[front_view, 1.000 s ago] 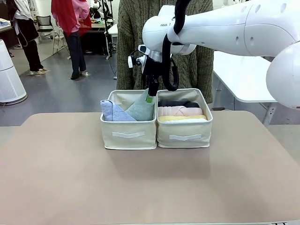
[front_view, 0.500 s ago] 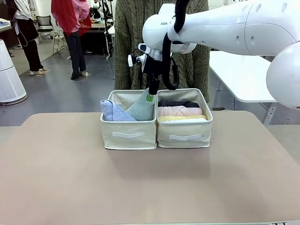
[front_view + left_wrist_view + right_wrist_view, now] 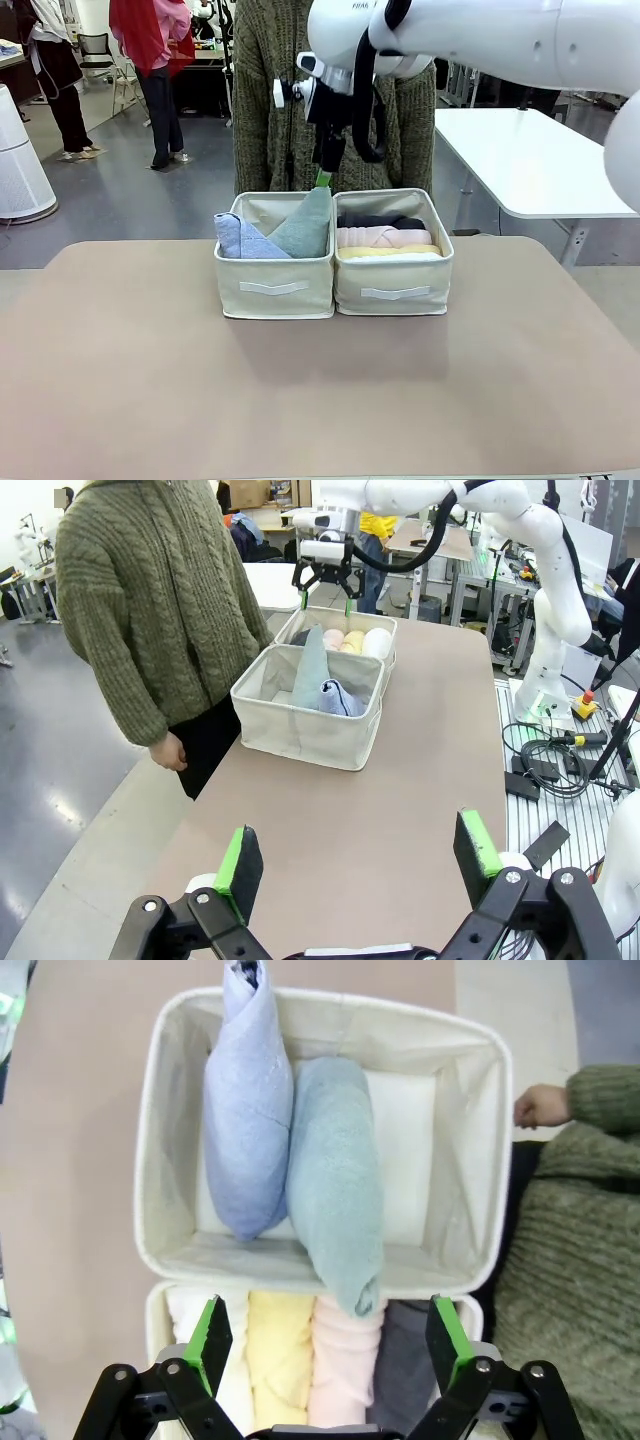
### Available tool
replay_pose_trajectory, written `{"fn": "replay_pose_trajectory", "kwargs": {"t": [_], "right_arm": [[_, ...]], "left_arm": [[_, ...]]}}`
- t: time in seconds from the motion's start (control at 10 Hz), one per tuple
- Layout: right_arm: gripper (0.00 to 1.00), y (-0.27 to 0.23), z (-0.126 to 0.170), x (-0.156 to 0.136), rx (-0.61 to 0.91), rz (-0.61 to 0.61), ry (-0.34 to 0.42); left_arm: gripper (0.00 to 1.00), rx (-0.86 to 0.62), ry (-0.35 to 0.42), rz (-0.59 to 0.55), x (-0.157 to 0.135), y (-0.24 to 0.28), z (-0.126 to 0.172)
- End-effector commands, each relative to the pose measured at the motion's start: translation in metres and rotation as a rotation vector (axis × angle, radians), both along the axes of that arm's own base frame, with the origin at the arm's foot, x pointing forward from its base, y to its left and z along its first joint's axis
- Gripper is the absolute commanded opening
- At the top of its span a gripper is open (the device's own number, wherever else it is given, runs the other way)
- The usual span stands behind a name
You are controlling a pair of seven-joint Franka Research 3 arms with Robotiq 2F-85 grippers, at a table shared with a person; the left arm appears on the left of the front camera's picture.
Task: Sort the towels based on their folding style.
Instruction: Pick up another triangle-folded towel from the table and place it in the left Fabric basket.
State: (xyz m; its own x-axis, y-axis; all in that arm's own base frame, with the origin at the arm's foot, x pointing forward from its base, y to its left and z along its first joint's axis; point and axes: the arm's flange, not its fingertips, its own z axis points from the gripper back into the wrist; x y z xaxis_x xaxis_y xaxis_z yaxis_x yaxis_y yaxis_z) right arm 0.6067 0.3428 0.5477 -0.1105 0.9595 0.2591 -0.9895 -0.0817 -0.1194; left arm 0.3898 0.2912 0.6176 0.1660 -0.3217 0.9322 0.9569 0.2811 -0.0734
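Under the right gripper [image 3: 326,1345], whose jaws stand apart holding nothing, four rolled towels, white [image 3: 192,1320], yellow [image 3: 281,1355], pink [image 3: 341,1360] and dark grey [image 3: 402,1355], fill the nearer bin [image 3: 394,292], while beyond it two cone-shaped towels, light blue [image 3: 245,1110] and grey-teal [image 3: 337,1175], lie in the second bin [image 3: 455,1160]; the left gripper [image 3: 357,852] also gapes empty.

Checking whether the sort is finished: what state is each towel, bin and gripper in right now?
Light blue cone towel: lying in left bin.
Grey-teal cone towel: in left bin, tip leaning over the rim.
White, yellow, pink, dark grey rolls: side by side in right bin.
Right gripper: open, empty, above the bins.
Left gripper: open, empty.
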Motion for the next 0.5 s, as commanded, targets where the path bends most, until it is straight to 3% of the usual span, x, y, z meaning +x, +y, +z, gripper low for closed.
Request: {"fn": "replay_pose_trajectory", "kwargs": {"t": [0.0,0.2,0.4], "right_arm": [[1.00,-0.009,0.013,-0.022,-0.034,-0.023,-0.021],[1.00,-0.023,0.019,-0.048,-0.062,-0.043,-0.004],[1.00,-0.060,0.028,-0.098,-0.082,-0.107,-0.010]], "left_arm": [[1.00,-0.008,-0.012,0.005,-0.002,0.000,0.001],[1.00,-0.008,-0.012,0.005,-0.002,0.000,0.001],[1.00,-0.008,-0.012,0.005,-0.002,0.000,0.001]]}}
